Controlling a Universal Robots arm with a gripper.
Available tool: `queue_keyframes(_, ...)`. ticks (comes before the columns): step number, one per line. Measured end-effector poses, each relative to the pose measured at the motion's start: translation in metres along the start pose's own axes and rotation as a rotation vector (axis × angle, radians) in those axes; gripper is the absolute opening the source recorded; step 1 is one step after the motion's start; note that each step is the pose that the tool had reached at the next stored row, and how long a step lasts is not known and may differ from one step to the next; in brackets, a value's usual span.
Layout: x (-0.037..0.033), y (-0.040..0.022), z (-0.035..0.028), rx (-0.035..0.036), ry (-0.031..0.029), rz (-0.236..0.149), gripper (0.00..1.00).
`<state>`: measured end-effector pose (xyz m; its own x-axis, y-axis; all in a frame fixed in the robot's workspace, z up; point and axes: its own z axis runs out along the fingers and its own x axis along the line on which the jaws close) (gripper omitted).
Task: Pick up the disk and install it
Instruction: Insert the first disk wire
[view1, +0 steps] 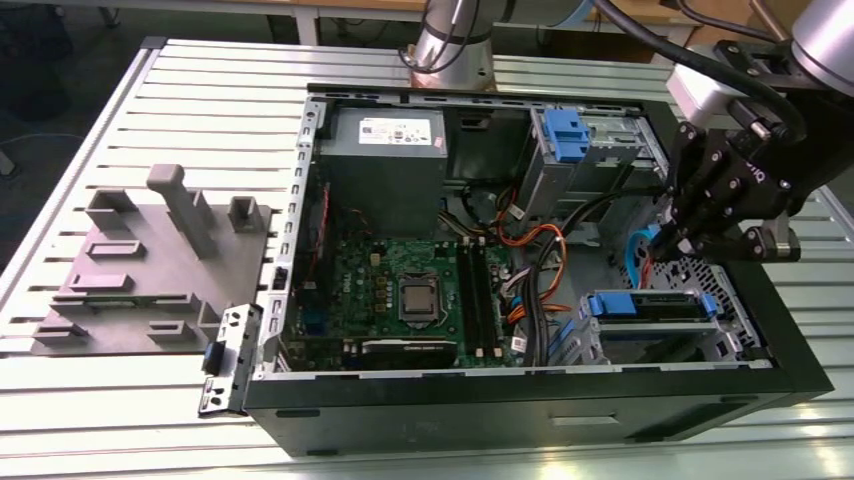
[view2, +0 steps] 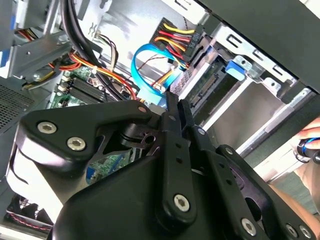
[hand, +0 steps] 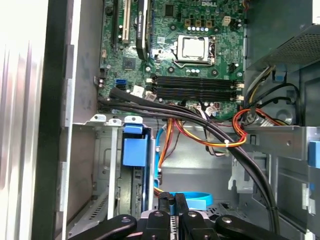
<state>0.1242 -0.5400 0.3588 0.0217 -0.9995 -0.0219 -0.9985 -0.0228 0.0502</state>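
The disk (view1: 649, 308) stands on its edge in the drive bay at the case's near corner on the exterior view's right, silver with blue rails at both sides. In the first wrist view its blue rail end (hand: 135, 150) stands in the bay's metal frame. The second wrist view shows its connector edge (view2: 206, 86) with no cable plugged in. My gripper (view1: 666, 247) hangs just above and behind that bay, at the light blue cable. Its two black fingers (view2: 173, 112) are close together in both wrist views, shut on the cable.
The open computer case (view1: 534, 400) lies on a slatted metal table (view1: 107, 420). Inside are the motherboard (view1: 407, 290), grey power supply (view1: 387, 150), a blue clip on a metal cage (view1: 566, 135) and loose cables (hand: 210, 135). A grey fixture (view1: 147, 270) sits beside it. A hand (view2: 307, 145) shows outside the case.
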Motion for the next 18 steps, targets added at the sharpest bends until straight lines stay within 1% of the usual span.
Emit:
queue_keyframes(3,0.0040,0.0001,-0.0001,-0.0001,0.0071,0.000,0.16)
queue_keyframes(5,0.0068,0.0002,0.0001,-0.0002,0.0093,0.000,0.16)
queue_keyframes(10,0.0141,0.0003,0.0014,-0.0002,0.0099,0.000,0.16)
queue_keyframes(13,0.0154,0.0003,0.0024,-0.0002,0.0099,0.001,0.16)
queue_keyframes(17,0.0171,0.0000,0.0067,0.0001,0.0100,0.000,0.16)
queue_keyframes(18,0.0171,0.0000,0.0068,0.0001,0.0102,0.000,0.16)
